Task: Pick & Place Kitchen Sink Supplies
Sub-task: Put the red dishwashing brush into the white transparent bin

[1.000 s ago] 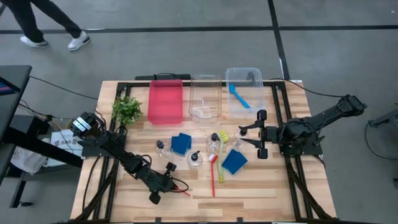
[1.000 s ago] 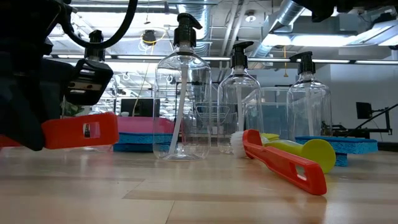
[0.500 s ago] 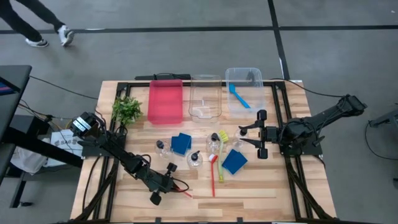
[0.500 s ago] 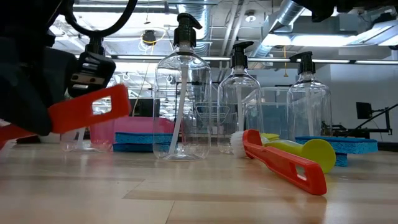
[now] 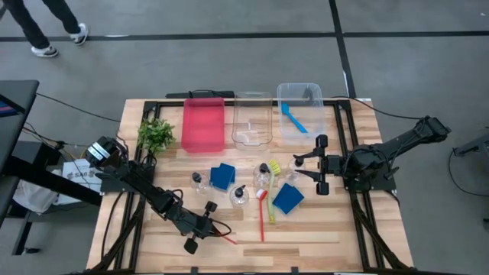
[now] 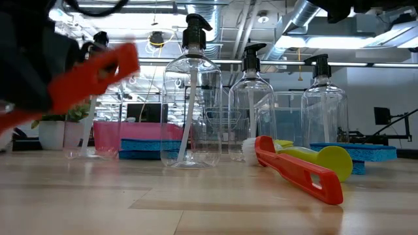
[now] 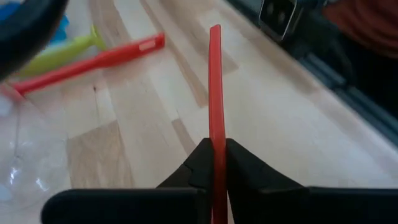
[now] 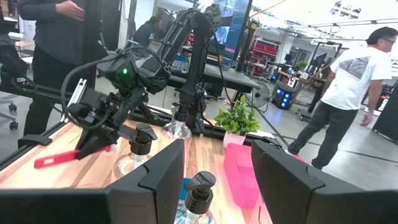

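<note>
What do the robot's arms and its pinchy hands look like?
Both arms are black and made of chunky jointed pieces. The left arm has black cables looping along it, and a small green light glows on it in the right wrist view. The left gripper has two smooth, dark, wedge-shaped fingers. The right gripper has two broad, flat, matte black fingers. The right arm looks the same.

A red brush handle (image 6: pixel 91 78) tilts upward off the wooden tabletop (image 6: pixel 209 202), gripped at its lower end by the left gripper (image 6: pixel 23 85), a dark blurred mass filling the frame's left edge. Just past the gripper stand four clear pump bottles (image 6: pixel 191 98), in a row leading away from it. Farther from the gripper, a second red brush (image 6: pixel 300 171) lies flat beside a yellow-green brush (image 6: pixel 326 160). Blue sponges (image 6: pixel 147 147) and a pink-red tray (image 6: pixel 124 134) sit behind the bottles.
</note>
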